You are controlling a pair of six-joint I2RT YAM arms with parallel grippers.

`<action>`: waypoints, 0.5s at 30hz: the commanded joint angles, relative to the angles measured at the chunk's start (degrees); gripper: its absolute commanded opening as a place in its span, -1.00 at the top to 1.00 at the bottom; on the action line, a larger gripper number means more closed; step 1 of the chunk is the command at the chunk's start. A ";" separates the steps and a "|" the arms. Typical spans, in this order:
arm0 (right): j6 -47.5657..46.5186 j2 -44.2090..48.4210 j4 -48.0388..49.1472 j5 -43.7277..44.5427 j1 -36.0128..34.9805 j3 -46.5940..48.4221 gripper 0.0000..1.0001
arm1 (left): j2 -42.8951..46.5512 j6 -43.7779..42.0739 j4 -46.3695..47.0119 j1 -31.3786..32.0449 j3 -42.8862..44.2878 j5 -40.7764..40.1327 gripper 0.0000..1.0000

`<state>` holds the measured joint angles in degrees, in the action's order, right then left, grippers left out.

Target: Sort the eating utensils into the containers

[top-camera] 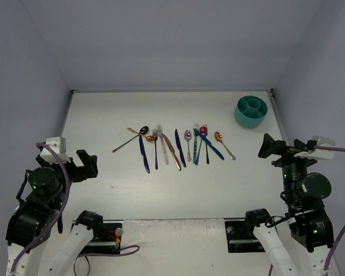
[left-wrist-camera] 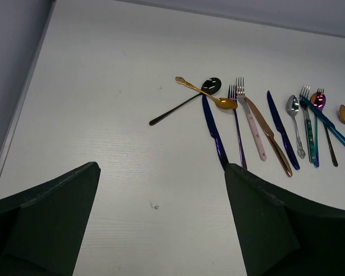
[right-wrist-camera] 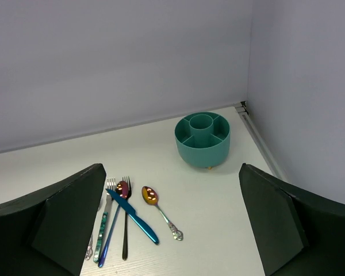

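while no piece shows in the caddy as yet, the lot stands thus, left to right.

left fingers: spread wide, holding nothing, raised over the near left of the surface.

eating utensils: one row lying flat mid-surface, well apart from both arms.
- black spoon crossed with a gold spoon
- dark blue knife
- dark fork
- pink-handled fork
- copper knife
- second dark blue knife
- silver spoon
- teal-handled fork, pink-bowled spoon, second dark fork and bright blue knife, overlapping
- gold-bowled spoon, by itself at the right end

handling, as judged: light, stiff, thin and smooth, so likely to slip or skate. pinch across the handle near its middle. the lone spoon looks the easiest start. in crossed pairs, take the upper piece first.

caddy: teal, round, divided, in the far right corner. probably light enough to slide or tip if knocked.

right fingers: spread wide, empty.

not made out:
- handle ends of the first knife and dark fork, behind a left finger
- the row's left part, blocked in the right wrist view
- the caddy's nearer compartment floors, behind its wall
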<state>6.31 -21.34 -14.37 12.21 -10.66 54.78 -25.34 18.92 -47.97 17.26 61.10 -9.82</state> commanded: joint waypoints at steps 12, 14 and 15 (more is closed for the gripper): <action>3.19 -2.01 3.41 0.44 -0.50 -1.87 -1.00 | -11.18 4.78 0.70 0.23 2.58 9.34 -0.76; 3.01 -3.28 2.93 -0.18 -0.51 -2.17 -1.00 | -16.33 6.08 0.51 0.23 3.69 12.60 -0.76; 3.01 -3.74 2.63 -0.48 -0.51 -2.38 -1.00 | -18.70 7.16 0.50 0.23 4.15 14.14 -0.76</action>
<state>8.56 -21.32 -14.44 11.31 -10.66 52.91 -34.32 21.94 -48.74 17.26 62.29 -2.67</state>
